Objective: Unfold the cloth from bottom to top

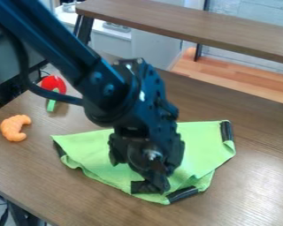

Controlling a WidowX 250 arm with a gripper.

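My gripper (153, 183) hangs over the lower middle of the green cloth (200, 139), low at its front part; the arm hides much of the cloth's centre. The cloth lies spread across the table, with dark patches at its left edge, its upper right corner and along the front. Near the front right, the cloth's edge is folded and rumpled beside a dark patch. Whether the gripper holds any cloth cannot be made out.
An orange croissant-shaped toy (15, 128) lies at the left of the wooden table (256, 176). Behind it is a red toy with a green stem (53, 84). A raised wooden shelf (191, 26) runs across the back.
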